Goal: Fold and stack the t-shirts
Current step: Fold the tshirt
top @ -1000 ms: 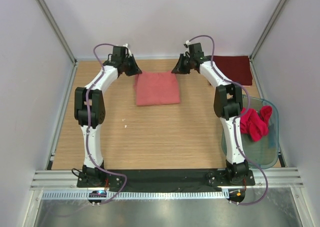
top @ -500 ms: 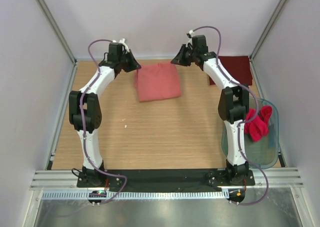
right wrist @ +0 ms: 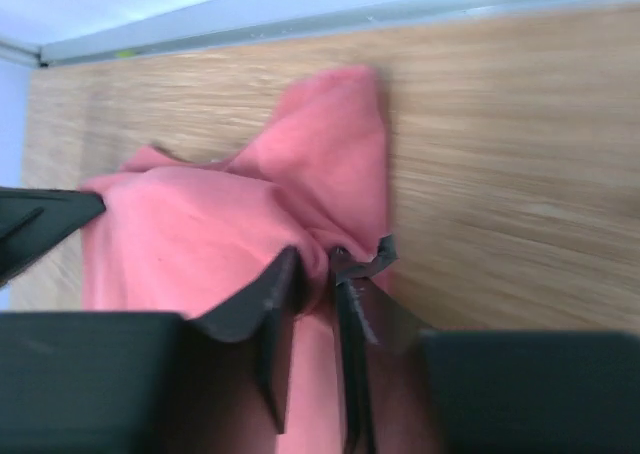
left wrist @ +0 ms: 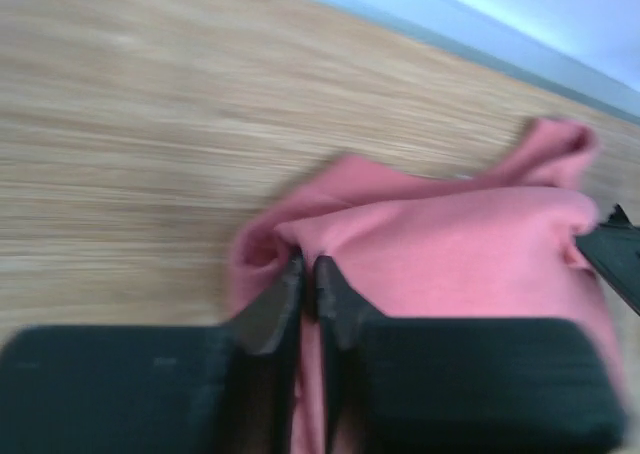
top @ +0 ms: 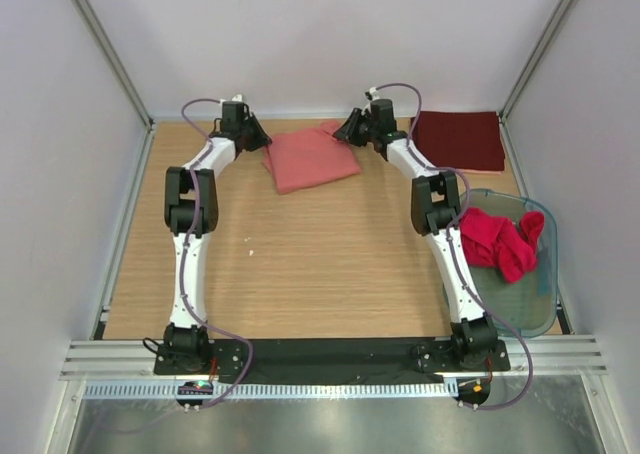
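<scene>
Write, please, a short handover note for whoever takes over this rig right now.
Left gripper: jaws nearly together, pinching a corner of the salmon-pink shirt.
Right gripper: jaws a slit apart with that shirt's cloth between them; grip unconfirmed.
Salmon-pink shirt: folded but rumpled, far middle of the table.
Maroon shirt: folded flat, far right corner.
Bright red cloth: bunched in the tub, right side.
Done: two shirts folded.
Left: probably stack those two, then fold and stack the red cloth.
</scene>
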